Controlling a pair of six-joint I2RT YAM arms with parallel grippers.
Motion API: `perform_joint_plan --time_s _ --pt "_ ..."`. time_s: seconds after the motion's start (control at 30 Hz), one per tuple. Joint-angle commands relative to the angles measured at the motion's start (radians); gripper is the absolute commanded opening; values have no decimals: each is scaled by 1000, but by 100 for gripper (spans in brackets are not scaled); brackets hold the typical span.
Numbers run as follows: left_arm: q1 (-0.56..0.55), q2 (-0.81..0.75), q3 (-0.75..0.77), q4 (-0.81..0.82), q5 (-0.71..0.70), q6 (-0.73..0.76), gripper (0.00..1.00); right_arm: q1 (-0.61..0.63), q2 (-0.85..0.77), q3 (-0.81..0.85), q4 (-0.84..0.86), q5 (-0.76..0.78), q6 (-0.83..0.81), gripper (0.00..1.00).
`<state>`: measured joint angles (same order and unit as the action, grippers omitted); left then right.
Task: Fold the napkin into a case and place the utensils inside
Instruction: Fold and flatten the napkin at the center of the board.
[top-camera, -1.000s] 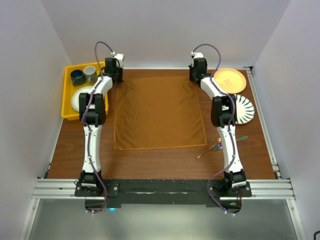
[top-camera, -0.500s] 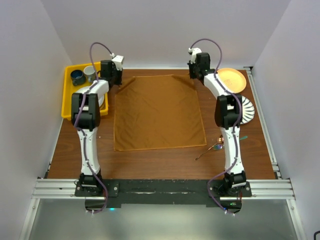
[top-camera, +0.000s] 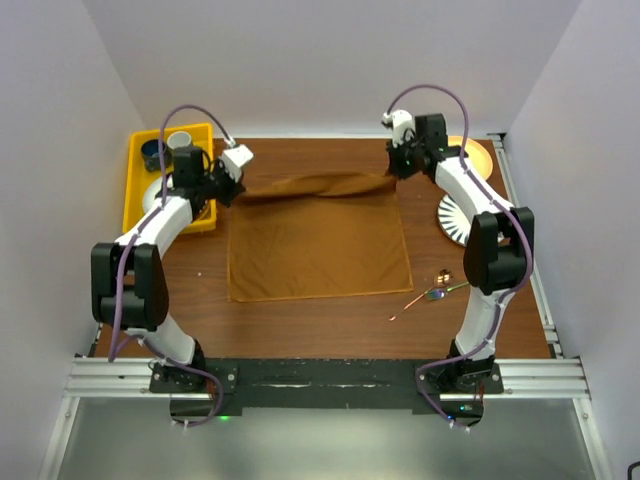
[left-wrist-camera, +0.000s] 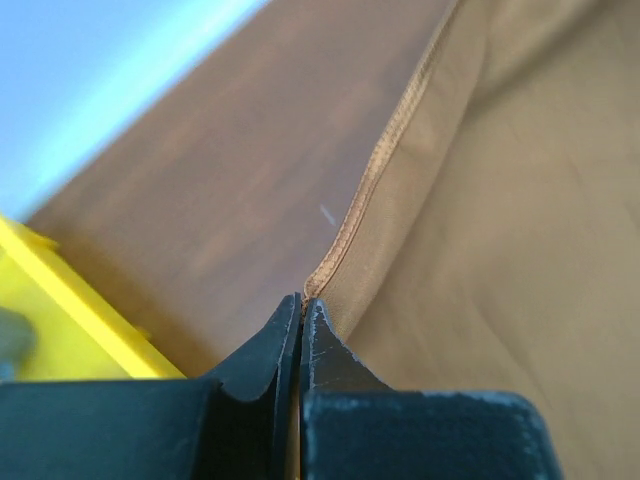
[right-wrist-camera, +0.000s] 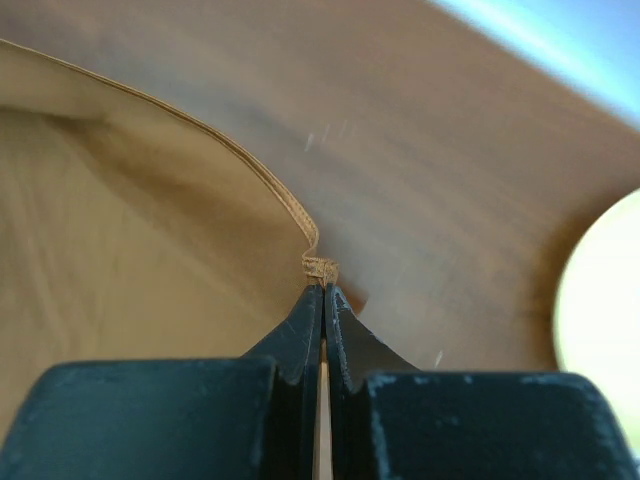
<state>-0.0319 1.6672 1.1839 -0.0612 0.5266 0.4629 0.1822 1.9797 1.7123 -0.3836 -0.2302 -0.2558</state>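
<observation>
We hold napkin (top-camera: 318, 245) by its upper corners: left gripper (left-wrist-camera: 302, 308) clamped on hem, right gripper (right-wrist-camera: 323, 292) likewise. Napkin at frame centre, upper edge raised. We judge: first fold under way. Next: draw edge toward lower frame, evenly. Lower right: utensils (top-camera: 432, 294), untouched.

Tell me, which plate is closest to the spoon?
The white plate with dark stripes, just right of the napkin. The orange plate sits farther back.
</observation>
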Motion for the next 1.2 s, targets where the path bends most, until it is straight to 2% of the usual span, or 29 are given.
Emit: perform_joint_plan --time_s 0.0,0.13,0.27,0.43,0.7,0.83,1.17 --pt "32 -86 -111 -228 90 241 0 -13 -77 -160 -121 -90 -108 0" --pt "89 -107 -156 -382 101 368 0 -16 -119 -278 -152 -97 -184 0" --pt "115 -83 -188 -446 87 462 0 -21 -117 -333 -159 -72 -218 0" --pt "121 -95 -198 -517 118 488 0 -24 -127 -313 -225 -90 -260 0" --pt "119 -217 -254 -640 145 551 0 -24 -223 -344 -319 -69 -332 0" --pt "118 -259 -320 -634 130 557 0 -23 -231 -404 -322 -67 -356 0" --pt "61 -245 -417 -597 76 542 0 -23 -157 -488 -291 -70 -368 0"
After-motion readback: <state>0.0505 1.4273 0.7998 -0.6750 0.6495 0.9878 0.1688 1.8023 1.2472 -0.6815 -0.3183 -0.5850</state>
